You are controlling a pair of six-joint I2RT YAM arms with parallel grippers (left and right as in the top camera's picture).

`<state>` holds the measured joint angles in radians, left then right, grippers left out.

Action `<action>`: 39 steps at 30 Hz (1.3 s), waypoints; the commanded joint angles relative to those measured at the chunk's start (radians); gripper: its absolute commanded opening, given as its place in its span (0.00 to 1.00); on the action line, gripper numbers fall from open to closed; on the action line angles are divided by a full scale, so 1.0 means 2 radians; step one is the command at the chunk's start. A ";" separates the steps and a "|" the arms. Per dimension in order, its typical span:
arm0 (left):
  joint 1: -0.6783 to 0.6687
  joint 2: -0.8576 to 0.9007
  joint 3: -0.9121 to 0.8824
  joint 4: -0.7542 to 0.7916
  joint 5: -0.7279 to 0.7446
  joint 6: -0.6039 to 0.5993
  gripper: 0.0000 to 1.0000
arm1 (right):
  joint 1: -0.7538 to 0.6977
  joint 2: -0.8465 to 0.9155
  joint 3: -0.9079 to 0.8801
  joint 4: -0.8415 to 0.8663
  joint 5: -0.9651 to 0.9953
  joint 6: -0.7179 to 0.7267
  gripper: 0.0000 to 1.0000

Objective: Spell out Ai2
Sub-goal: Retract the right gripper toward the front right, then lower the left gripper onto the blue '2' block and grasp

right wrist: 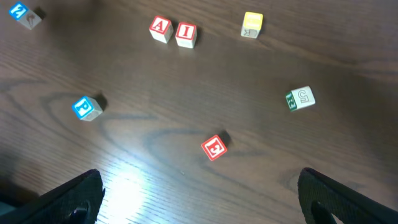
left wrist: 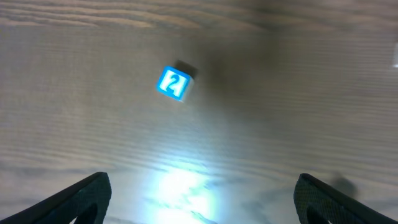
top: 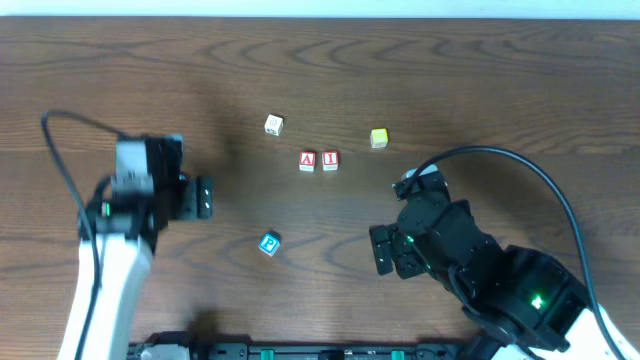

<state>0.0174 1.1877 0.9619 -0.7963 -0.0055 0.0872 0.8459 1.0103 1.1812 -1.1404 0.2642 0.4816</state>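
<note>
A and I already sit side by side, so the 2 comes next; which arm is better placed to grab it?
Probably left. The 2 cube lies ahead of the open left gripper in its wrist view, though the right wrist view also shows a readable 2.

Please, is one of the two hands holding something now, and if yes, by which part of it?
Nothing is held. The left hand and the right hand are both open and empty.
</note>
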 commanded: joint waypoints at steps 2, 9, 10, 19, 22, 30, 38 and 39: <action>0.043 0.082 0.038 0.017 0.026 0.077 0.95 | 0.002 -0.002 0.000 0.000 0.004 -0.002 0.99; 0.054 0.154 0.038 0.086 0.012 0.077 0.95 | 0.002 -0.002 0.000 0.001 0.004 -0.004 0.99; 0.054 0.160 0.038 0.097 0.012 0.084 0.95 | 0.002 -0.002 0.000 0.000 0.004 -0.004 0.99; 0.054 0.245 0.038 0.170 -0.006 0.160 0.95 | 0.002 -0.002 0.000 -0.002 0.004 -0.017 0.99; 0.054 0.279 0.038 0.184 -0.007 0.170 0.96 | 0.002 -0.002 0.000 -0.002 0.004 -0.017 0.99; 0.054 0.316 0.038 0.187 0.003 0.181 0.95 | 0.002 -0.002 0.000 0.003 0.004 -0.017 0.99; 0.054 0.323 0.038 0.187 0.013 0.181 0.87 | 0.002 -0.002 0.000 0.017 0.005 -0.017 0.99; 0.054 0.324 0.038 0.183 0.013 0.181 0.85 | 0.002 -0.002 0.000 0.017 0.006 -0.017 0.99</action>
<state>0.1226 1.8103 1.0218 -0.4171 0.0151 0.4408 0.8459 1.0103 1.1812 -1.1076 0.2646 0.4622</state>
